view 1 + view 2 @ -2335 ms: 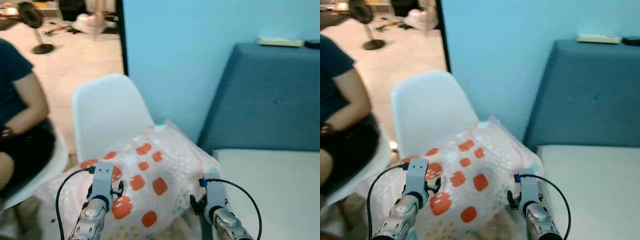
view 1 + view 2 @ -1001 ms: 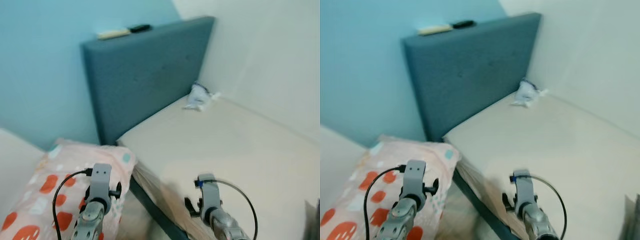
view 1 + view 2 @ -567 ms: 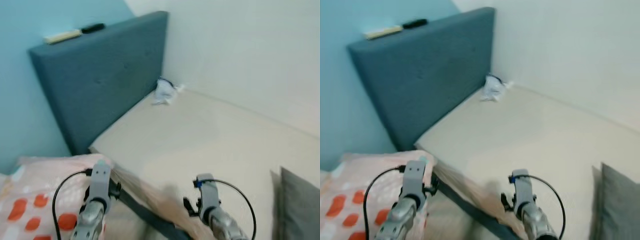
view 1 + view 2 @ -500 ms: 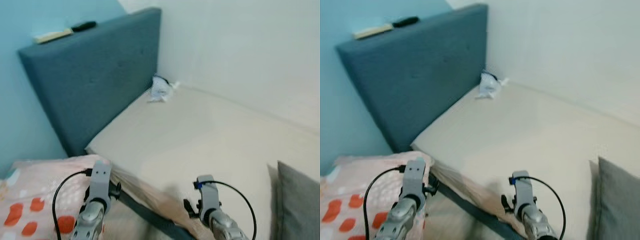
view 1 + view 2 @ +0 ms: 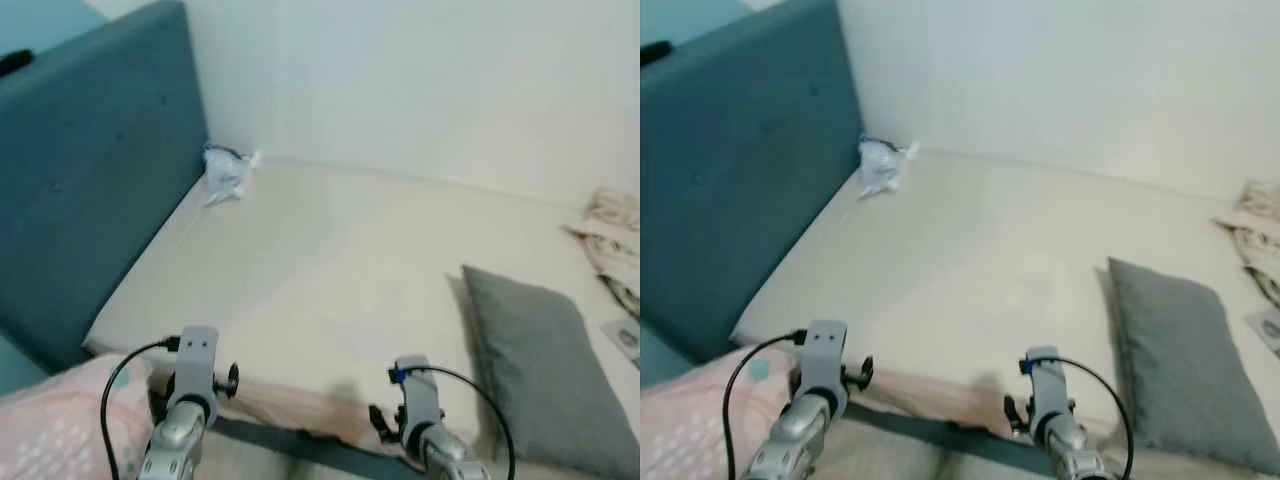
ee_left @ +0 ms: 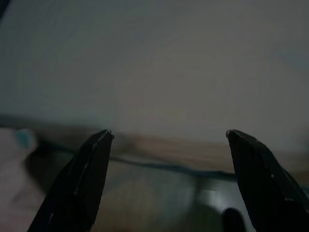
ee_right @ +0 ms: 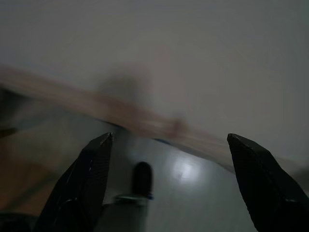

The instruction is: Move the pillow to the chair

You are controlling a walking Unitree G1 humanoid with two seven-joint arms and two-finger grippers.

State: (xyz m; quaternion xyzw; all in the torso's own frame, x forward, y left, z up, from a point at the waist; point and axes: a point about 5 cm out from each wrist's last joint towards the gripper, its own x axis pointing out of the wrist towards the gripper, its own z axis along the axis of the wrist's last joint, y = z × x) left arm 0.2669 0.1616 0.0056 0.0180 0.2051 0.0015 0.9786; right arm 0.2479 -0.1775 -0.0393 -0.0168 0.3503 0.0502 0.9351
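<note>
A bedroom in a home. Ahead of the two raised hands lies a wide cream mattress [image 5: 330, 270] on a bed, with a tall padded teal-blue headboard [image 5: 80, 190] off the left hand's side. A flat grey pillow [image 5: 540, 370] rests on the mattress beyond the right hand, and plain pale walls [image 5: 420, 80] meet in the corner behind the bed.

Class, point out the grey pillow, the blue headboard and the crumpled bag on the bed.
Grey pillow [image 5: 535, 365], left eye view, middle of its top.
Headboard [image 5: 80, 170], left eye view, padded front.
Crumpled bag [image 5: 880, 165], right eye view, its middle.
</note>
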